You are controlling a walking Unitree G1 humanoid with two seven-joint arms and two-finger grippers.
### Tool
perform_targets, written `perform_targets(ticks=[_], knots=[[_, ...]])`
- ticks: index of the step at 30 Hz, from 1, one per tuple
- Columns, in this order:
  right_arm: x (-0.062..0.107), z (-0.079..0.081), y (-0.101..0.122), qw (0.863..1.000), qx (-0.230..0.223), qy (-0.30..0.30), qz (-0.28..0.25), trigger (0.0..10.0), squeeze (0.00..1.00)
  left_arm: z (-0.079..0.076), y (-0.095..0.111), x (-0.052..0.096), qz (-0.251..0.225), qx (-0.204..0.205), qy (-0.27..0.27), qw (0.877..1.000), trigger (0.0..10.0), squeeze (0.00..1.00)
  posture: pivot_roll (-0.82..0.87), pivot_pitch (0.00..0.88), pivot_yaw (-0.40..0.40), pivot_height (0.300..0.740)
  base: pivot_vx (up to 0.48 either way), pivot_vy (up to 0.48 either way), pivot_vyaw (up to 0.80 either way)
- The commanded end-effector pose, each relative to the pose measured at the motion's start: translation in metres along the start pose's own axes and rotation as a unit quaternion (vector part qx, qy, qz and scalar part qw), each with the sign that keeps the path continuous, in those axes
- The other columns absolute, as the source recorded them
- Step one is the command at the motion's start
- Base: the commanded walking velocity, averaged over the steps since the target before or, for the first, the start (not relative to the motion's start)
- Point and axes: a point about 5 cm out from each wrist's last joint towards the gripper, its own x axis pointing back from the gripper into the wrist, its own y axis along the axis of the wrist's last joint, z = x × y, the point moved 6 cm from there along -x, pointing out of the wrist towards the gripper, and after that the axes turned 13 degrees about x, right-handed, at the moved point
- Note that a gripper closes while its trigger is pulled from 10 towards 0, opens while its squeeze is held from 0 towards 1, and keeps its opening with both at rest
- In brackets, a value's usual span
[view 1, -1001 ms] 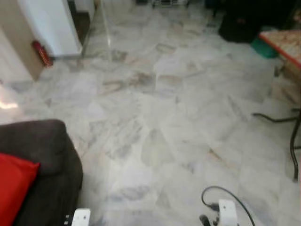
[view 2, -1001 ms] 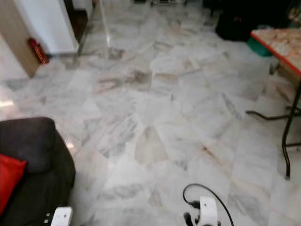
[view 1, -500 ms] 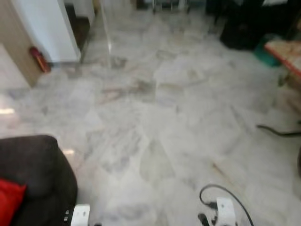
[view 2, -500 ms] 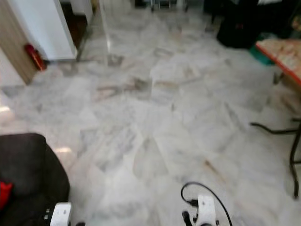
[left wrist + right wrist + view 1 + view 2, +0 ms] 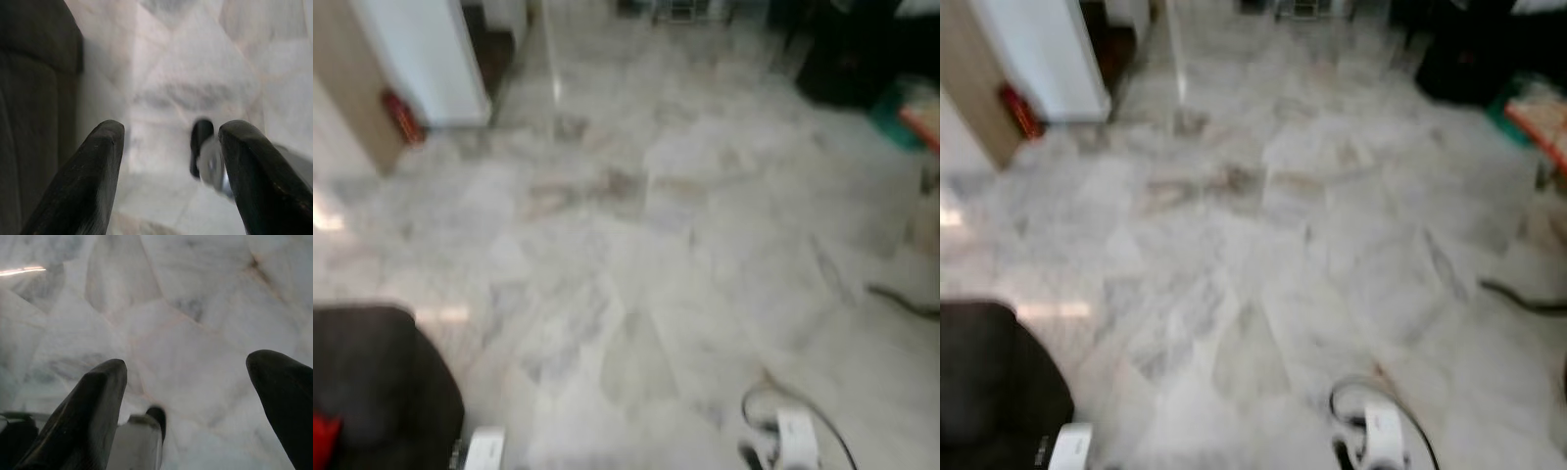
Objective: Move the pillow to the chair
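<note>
Head views are blurred, so I report with some reserve. At the near left I see a dark sofa (image 5: 372, 392), and at its near left edge a small sliver of red, which I take to be the pillow (image 5: 323, 439); most of it lies outside the picture, so I cannot state its long axis. To the right of the sofa stretches the marble floor (image 5: 656, 255). At far left stands a white wall (image 5: 421, 54) with a small red object (image 5: 401, 116) at its foot, too blurred to identify. At far right I see dark shapes, a green object (image 5: 901, 103) and the red-edged corner of a desk (image 5: 1540, 117). I cannot pick out a chair.

The left gripper (image 5: 168, 166) hangs low beside the sofa's side, its jaws spread wide and holding nothing, pointing down at the floor. The right gripper (image 5: 188, 396) also hangs low over bare floor, jaws wide and empty.

The deciding relation: the pillow lies to the left of both grippers, on the sofa, and the left arm is clearly nearer. In my judgement the pillow is not yet grasped, and the robot must turn left toward the sofa before any reach.
</note>
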Motion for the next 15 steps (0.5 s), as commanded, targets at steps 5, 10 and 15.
perform_targets(ticks=[5,10,15], knots=[[-0.002,0.009,0.001,1.000,0.000,0.000,0.009,10.0,0.00,-0.002,-0.006,0.001,0.011,0.005,-0.002,1.000,10.0,0.00,0.05,0.045,0.007,0.740,0.327,0.000,0.00],[-0.003,0.011,0.004,1.000,0.005,0.002,0.007,10.0,0.00,0.000,-0.007,0.001,0.012,0.003,-0.002,1.000,10.0,0.00,0.04,0.038,0.011,0.740,0.328,0.000,0.00],[-0.003,0.009,0.006,1.000,0.004,0.003,0.003,10.0,0.00,-0.001,-0.008,0.001,0.014,0.003,-0.003,1.000,10.0,0.00,0.04,0.034,0.012,0.740,0.330,0.000,0.80]])
